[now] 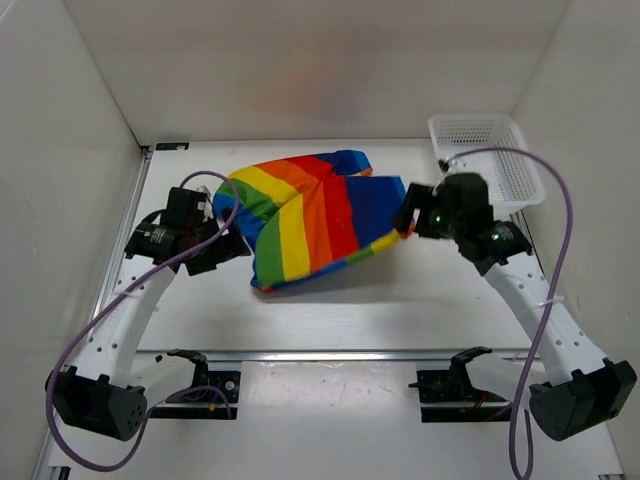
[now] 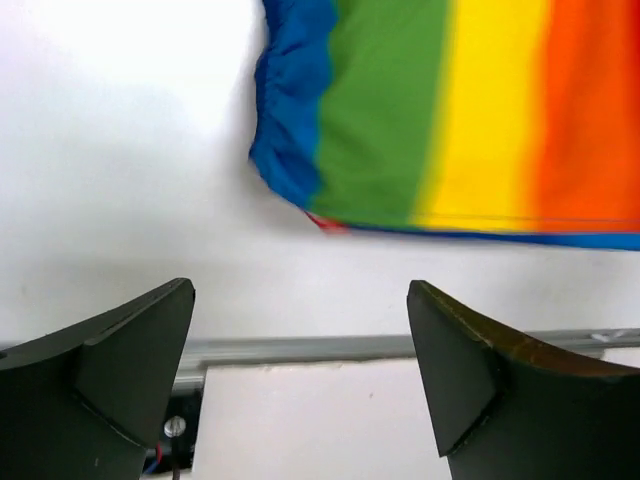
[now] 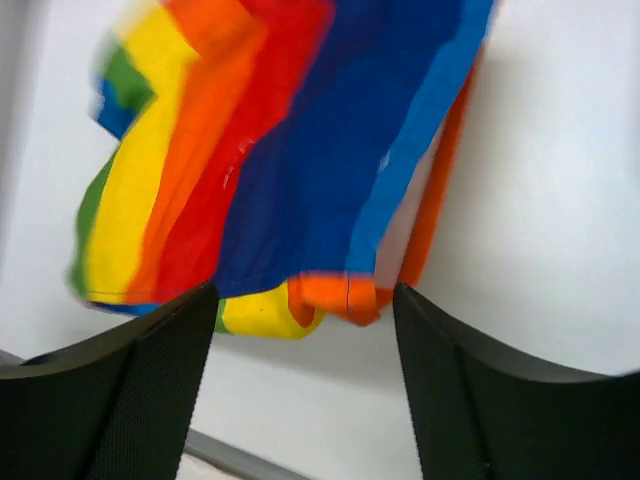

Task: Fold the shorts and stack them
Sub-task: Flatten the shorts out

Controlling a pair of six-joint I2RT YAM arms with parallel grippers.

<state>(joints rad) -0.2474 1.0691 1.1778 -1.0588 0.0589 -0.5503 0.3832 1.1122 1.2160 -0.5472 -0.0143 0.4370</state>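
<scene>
The shorts [image 1: 315, 220] lie partly folded in the middle of the desk [image 1: 400, 300], between the two arms. The left arm [image 1: 140, 300] reaches forward and bends inward; the left fingers [image 2: 130, 350] are spread wide and empty, just off the waistband. The right arm [image 1: 545, 310] leans inward; the right fingers [image 3: 470, 390] stand apart at the right hem, gripping nothing.

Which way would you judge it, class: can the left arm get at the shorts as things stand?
Probably yes. The left fingers stand open, facing the shorts' gathered blue edge, with only bare table between them. Nothing appears to block the way.
</scene>
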